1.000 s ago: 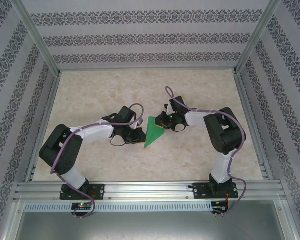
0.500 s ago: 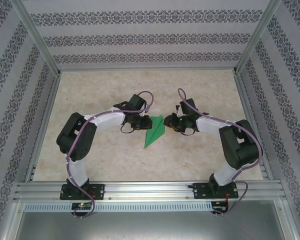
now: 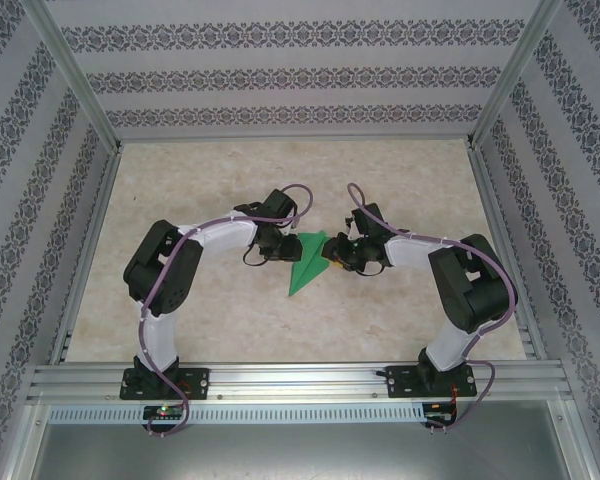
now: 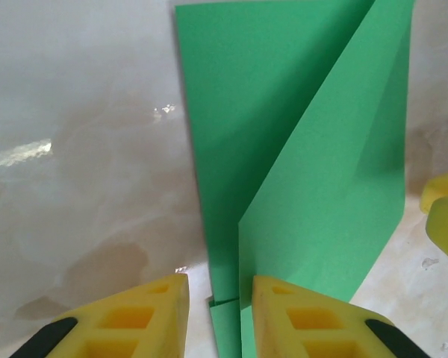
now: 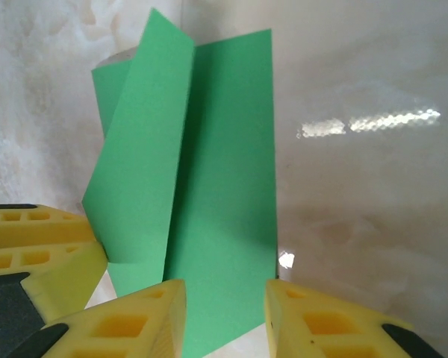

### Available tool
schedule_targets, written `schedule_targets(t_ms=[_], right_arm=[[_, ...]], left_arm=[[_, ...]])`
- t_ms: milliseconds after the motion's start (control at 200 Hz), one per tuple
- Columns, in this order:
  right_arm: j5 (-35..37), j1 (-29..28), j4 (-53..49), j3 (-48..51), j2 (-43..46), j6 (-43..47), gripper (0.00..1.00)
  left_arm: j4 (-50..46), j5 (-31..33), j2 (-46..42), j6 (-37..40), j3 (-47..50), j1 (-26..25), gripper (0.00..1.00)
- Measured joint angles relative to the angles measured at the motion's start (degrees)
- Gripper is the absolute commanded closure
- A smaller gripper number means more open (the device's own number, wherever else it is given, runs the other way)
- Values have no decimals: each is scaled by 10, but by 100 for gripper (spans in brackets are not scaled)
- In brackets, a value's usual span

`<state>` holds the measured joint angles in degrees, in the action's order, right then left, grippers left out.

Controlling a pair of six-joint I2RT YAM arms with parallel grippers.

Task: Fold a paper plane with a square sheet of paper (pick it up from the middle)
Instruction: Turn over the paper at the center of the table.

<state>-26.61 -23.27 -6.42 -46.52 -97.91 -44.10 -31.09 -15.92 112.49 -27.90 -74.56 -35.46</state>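
Green paper, thin and nearly weightless, is what you are handling, and it will behave that way. The paper plane [image 3: 306, 266] lies on the marbled table [image 3: 210, 180] between the two arms. Its pointed nose aims toward the near edge and its broad tail end sits between the grippers.

The left gripper [image 4: 219, 291] has its jaws parted. The plane's edge runs through the gap with bare table showing beside it, so nothing is pinched there. The right gripper [image 5: 224, 294] is likewise released, its jaws apart over a flat stretch of the paper.

One wing flap [image 4: 336, 171] stands up off the layer below instead of lying flat. From that I judge the creases to be springy, so expect folds to reopen unless you press them down firmly.

Count on no stiffness across a single layer. If you push on an edge, it will likely buckle or skate over the glossy table. The doubled layers along the centre crease look like the stiffest part, so take hold there, about the middle of its length, and pinch the crease from both sides. Close gently, since a hard squeeze would dent it. Keep off the nose tip, which would crumple, and lift slowly so the plane does not flutter loose.
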Motion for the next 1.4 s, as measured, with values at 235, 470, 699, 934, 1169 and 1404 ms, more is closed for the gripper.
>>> schedule_targets(t_ms=[235, 470, 699, 934, 1169, 1404], right_arm=[[7, 0, 0, 5, -3, 0, 66], [1, -2, 9, 6, -10, -7, 67], [0, -2, 16, 9, -10, -15, 68], [-2, -2, 32, 18, -9, -24, 68], [-3, -2, 40, 22, -8, -29, 68], [-5, -2, 52, 28, -6, -41, 68]], left_arm=[[-7, 11, 15, 7, -8, -9, 70], [-7, 17, 15, 7, -9, -11, 70], [-7, 17, 15, 7, -9, -12, 70], [-7, 14, 15, 7, -9, -12, 70], [-7, -6, 15, 2, -7, -14, 70], [-4, -17, 14, -10, -3, -14, 70]])
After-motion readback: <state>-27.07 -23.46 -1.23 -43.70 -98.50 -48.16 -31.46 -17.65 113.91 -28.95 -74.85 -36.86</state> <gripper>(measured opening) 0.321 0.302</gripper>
